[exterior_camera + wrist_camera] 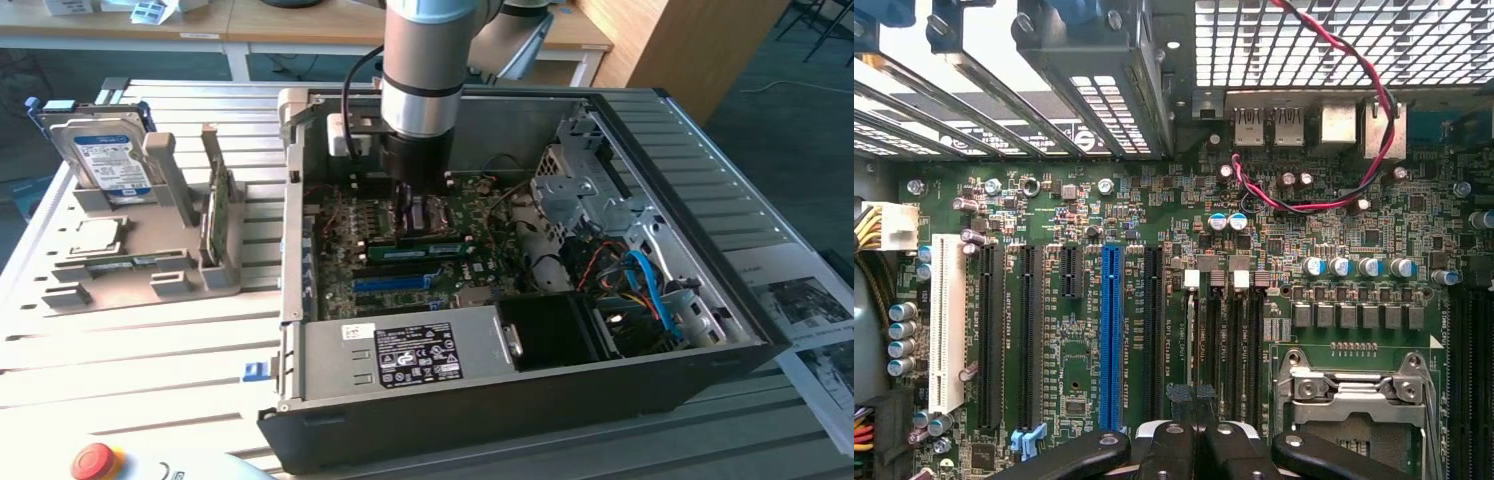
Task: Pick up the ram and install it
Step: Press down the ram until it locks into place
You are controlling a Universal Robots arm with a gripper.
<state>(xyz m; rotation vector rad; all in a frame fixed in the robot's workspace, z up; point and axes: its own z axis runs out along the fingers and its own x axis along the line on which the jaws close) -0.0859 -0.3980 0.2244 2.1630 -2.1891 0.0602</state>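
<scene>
My gripper (422, 212) hangs from the arm inside the open computer case (400, 410), low over the motherboard (400, 265). In the wrist view its black fingers (1174, 452) are pressed together with nothing showing between them. The gripper (1196, 450) stands right at the near end of the ram slots (1224, 330). In the exterior view a green ram (420, 243) lies along the slot area just under the fingertips. Whether the fingers touch it I cannot tell.
On the exterior view's left a grey holder (147, 275) carries a hard drive (104, 158), a silver processor (91, 236) and an upright green stick (214, 215). Cables (647, 290) and drive cages crowd the case's right side. A processor socket (1359, 395) sits beside the slots. A red button (94, 460) stands near the front.
</scene>
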